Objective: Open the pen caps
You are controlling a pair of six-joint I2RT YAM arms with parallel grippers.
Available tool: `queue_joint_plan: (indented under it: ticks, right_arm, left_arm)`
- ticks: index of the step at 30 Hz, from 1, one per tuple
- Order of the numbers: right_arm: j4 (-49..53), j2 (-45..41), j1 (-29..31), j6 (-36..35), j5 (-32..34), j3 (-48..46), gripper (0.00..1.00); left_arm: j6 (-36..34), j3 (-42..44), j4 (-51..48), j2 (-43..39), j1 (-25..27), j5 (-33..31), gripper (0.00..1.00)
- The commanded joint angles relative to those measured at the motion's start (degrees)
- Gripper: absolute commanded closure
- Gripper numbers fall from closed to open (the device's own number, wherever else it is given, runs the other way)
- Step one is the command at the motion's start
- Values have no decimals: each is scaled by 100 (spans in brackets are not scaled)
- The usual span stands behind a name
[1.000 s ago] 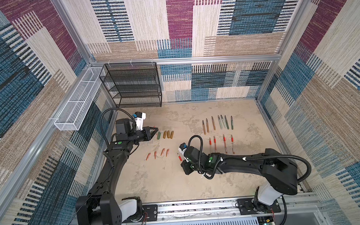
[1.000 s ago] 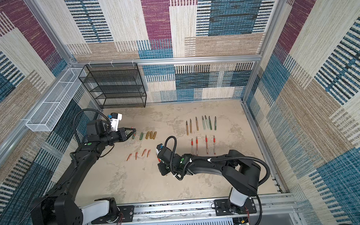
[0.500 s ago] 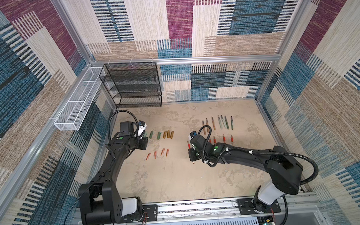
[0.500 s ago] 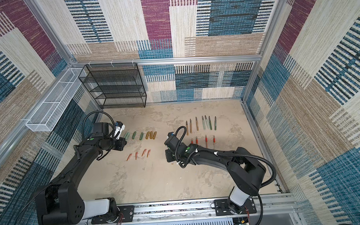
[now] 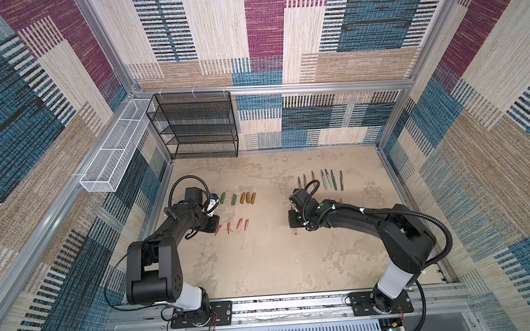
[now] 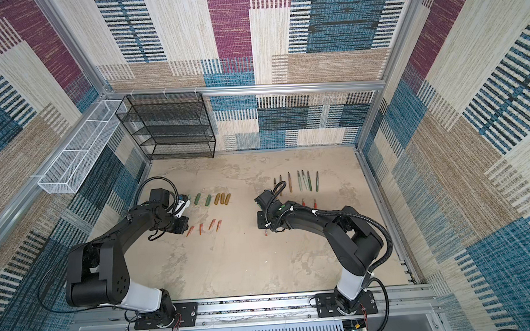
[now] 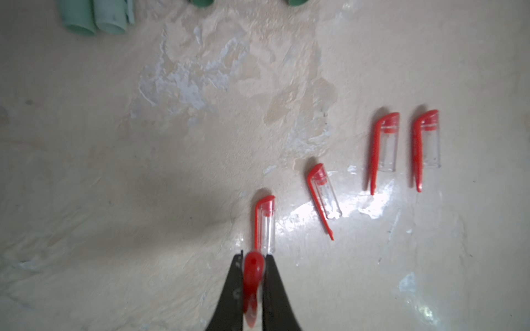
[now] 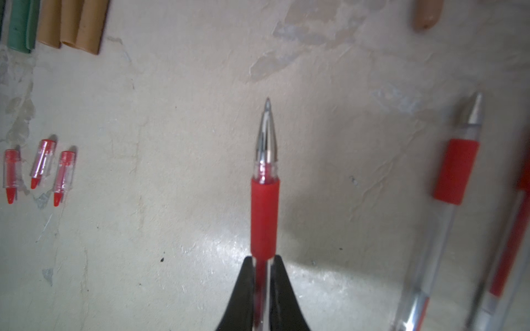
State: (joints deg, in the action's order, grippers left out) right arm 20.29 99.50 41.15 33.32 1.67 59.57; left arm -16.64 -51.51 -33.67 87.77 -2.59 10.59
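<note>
My left gripper [image 7: 253, 259] is shut on a red pen cap [image 7: 253, 269], seen end-on. It hangs low over the table just short of a row of several red-and-clear pen caps [image 7: 324, 197] [image 5: 239, 223]. Dark green caps [image 5: 234, 199] and gold-brown caps [image 5: 247, 197] lie behind them, and pale mint caps [image 7: 94, 17] lie off to the side. My right gripper [image 8: 262, 259] is shut on an uncapped red pen [image 8: 265, 200] with its metal tip bare. It points down right of the table's middle [image 5: 294, 222], and another red pen [image 8: 456, 172] lies beside it.
A row of slim uncapped pen barrels [image 5: 325, 180] lies at the back right. A black mesh shelf [image 5: 195, 126] stands at the back left, with a white wire basket [image 5: 114, 153] on the left wall. Carpeted walls enclose the table on three sides.
My left gripper has turned downward and come down and back to the row of red caps, still holding its cap. My right gripper has carried the red pen rightward, toward the pens lying there.
</note>
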Motion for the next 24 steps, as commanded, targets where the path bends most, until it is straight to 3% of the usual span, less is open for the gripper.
queue_joint_plan:
  ticks: [1,10,21,24]
  right_arm:
    - [-127,78,-43,-19,21,86,93]
    - [-159,165,-283,-10,44,-25,90]
    - [6,351,-444,-38,48,94,86]
    - [48,390,-441,-28,65,136,85]
  left_arm:
    - [13,-140,86,218,-5,-146,100]
    - [79,-237,201,585,-13,-594,92]
    - [188,-200,131,342,-25,-576,62]
    - [275,-141,168,67,-22,-522,59]
